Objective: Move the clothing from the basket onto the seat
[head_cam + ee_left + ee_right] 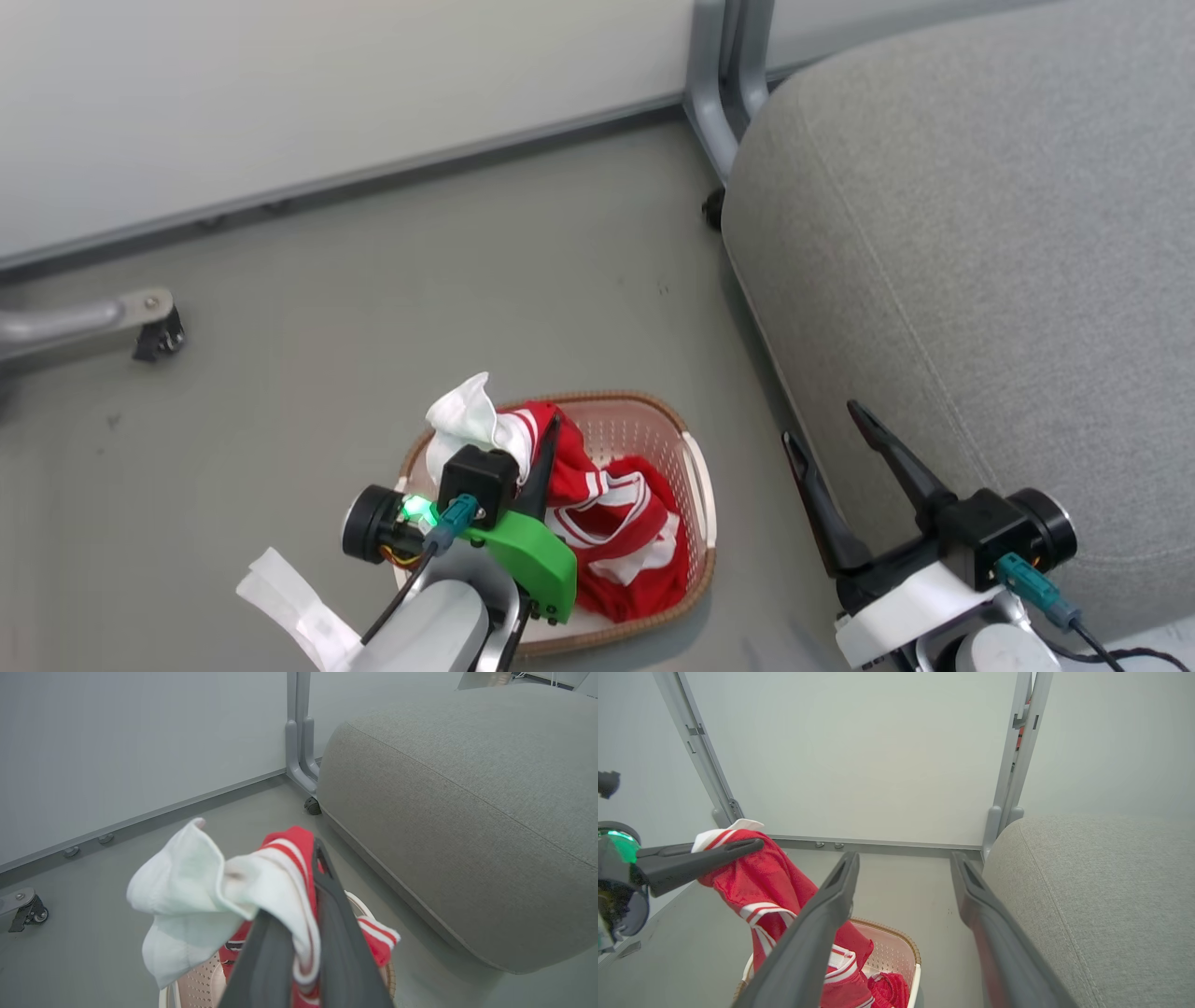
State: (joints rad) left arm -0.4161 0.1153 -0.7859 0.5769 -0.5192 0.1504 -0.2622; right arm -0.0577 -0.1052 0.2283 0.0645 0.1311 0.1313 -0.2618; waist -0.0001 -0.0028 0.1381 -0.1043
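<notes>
left claw (555, 426) pinched shut, right claw (822, 422) spread wide, both pointing forward.

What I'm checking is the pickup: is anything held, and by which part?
Left gripper pinches a red garment at a bunched fold by its white trim; right gripper is open, empty.

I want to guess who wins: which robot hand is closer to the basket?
Left. The left gripper is over the basket, shut on the clothing; the right gripper stands open beside it, by the seat.
</notes>
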